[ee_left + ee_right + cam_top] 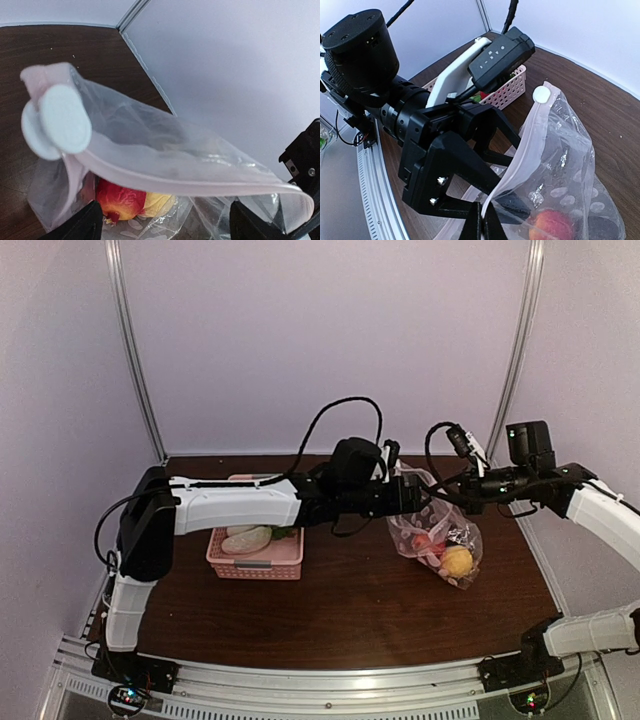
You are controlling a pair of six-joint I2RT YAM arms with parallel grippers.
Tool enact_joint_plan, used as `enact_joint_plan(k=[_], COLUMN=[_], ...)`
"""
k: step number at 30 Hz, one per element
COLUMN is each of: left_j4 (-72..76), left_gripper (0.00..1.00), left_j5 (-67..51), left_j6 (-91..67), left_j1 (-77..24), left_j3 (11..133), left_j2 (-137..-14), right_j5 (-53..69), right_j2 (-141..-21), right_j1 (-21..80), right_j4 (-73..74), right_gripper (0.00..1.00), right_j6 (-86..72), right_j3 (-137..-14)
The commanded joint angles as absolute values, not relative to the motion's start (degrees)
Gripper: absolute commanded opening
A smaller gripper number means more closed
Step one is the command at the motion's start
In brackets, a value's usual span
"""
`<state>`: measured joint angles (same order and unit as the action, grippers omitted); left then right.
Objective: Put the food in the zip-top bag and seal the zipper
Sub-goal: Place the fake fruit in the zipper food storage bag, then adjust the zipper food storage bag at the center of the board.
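Zip-top bag point(440, 540) lies at 3 o'clock, food point(457, 560) at its near end. Right gripper point(481, 226) is pinched on the zipper point(175, 186), I judge to prop the mouth open. Left gripper point(167, 222) is spread, holding nothing. At 9 o'clock the basket point(255, 570) holds a whitish piece point(245, 540).

Zip-top bag point(437, 532) is looking clear; zipper point(165, 181) is showing pale pink w/ white tab point(62, 119). Inside, red food point(121, 198) & yellow food point(457, 561) are showing. Basket point(256, 567) is showing pink, table point(350, 615) dk brown.
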<state>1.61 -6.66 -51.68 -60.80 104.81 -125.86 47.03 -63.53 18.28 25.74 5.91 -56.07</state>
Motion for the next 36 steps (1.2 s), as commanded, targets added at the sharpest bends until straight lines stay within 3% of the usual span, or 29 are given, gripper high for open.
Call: enact_joint_plan(k=[1, 9, 16, 22, 28, 36], left_j4=[3.98, 6.74, -11.79, -21.15, -26.29, -25.92], left_gripper=[0.89, 0.87, 0.87, 0.87, 0.92, 0.94], left_j5=[-10.02, -19.70, -3.05, 8.96, 12.09, 9.51], left_j6=[-48.89, -38.22, -26.80, -27.75, -25.81, -24.57], left_j1=[-60.55, -60.56, -59.74, -53.29, -47.46, -42.89], left_j3=[103.49, 96.92, 84.52, 73.14, 68.92, 71.41], left_j2=[-121.23, -110.53, -97.09, -87.69, -84.13, -93.10], right_j5=[44.29, 39.89, 26.99, 15.89, 23.26, 32.04], right_j2=[-62.42, -65.45, -70.49, -76.44, -77.48, -77.08], right_j1=[18.46, 17.08, 12.02, 10.36, 13.13, 20.90], right_j4=[25.46, 25.72, 27.17, 29.12, 31.08, 31.92], right_gripper=[0.00, 0.00, 0.00, 0.00, 0.00, 0.00], right_j6=[6.63, 8.87, 13.76, 19.96, 20.39, 20.70], right_j3=[-57.75, -58.04, -67.56, -79.99, -80.56, -65.52])
